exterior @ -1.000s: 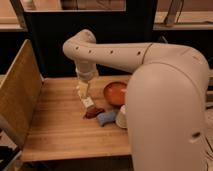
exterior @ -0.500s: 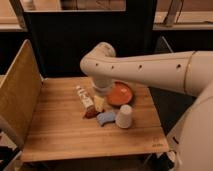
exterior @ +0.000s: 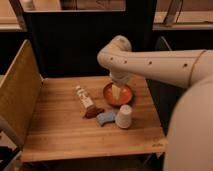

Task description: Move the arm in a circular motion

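Robot test lab: wooden table (exterior: 65, 135) with side panel (exterior: 17, 95), gripper (exterior: 117, 91) above.

Off-white arm (exterior: 150, 62) of thick rounded tube segments dotted with small dark holes, reaching from the right edge toward frame centre, bent at a bulbous joint, pale gripper (exterior: 116, 92) pointing down at centre.
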You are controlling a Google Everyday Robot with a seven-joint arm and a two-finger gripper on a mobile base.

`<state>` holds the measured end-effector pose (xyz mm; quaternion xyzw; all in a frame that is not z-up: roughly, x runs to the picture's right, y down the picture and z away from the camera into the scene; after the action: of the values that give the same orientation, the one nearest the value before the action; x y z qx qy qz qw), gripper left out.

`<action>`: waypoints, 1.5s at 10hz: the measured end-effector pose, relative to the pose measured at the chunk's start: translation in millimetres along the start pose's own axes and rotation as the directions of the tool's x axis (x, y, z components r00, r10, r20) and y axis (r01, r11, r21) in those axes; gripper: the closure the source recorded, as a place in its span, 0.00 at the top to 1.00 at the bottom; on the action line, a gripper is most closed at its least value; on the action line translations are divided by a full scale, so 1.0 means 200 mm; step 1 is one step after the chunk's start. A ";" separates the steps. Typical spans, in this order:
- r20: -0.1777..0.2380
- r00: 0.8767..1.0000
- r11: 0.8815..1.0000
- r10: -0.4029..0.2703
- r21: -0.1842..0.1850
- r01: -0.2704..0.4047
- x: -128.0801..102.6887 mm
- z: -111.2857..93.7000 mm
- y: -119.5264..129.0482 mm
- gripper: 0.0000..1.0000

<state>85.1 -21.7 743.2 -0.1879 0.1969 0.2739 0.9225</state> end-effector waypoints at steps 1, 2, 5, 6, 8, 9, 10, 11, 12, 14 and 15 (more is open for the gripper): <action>0.001 0.999 0.999 -0.036 -0.003 0.036 -0.19 0.02 0.00 0.80; 0.005 0.998 0.998 -0.063 -0.013 0.063 -0.32 0.03 0.02 0.80; 0.044 0.974 0.972 -0.224 -0.069 0.226 -0.71 0.00 0.29 0.80; 0.057 0.959 0.957 -0.276 -0.079 0.280 -0.77 -0.02 0.39 0.80; 0.083 0.906 0.901 -0.416 -0.097 0.423 -0.82 -0.07 0.67 0.80; 0.083 0.885 0.880 -0.457 -0.101 0.464 -0.78 -0.07 0.75 0.80; 0.064 0.867 0.860 -0.494 -0.109 0.499 -0.63 -0.05 0.83 0.80; 0.025 0.876 0.868 -0.482 -0.117 0.482 -0.44 0.00 0.81 0.80; -0.016 0.893 0.888 -0.449 -0.117 0.444 -0.27 0.03 0.76 0.80; -0.085 0.930 0.933 -0.357 -0.080 0.351 -0.01 0.04 0.59 0.80; -0.111 0.948 0.954 -0.299 -0.043 0.296 0.08 0.02 0.46 0.80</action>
<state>45.5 59.4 717.3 -0.2428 0.2160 0.1227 0.9377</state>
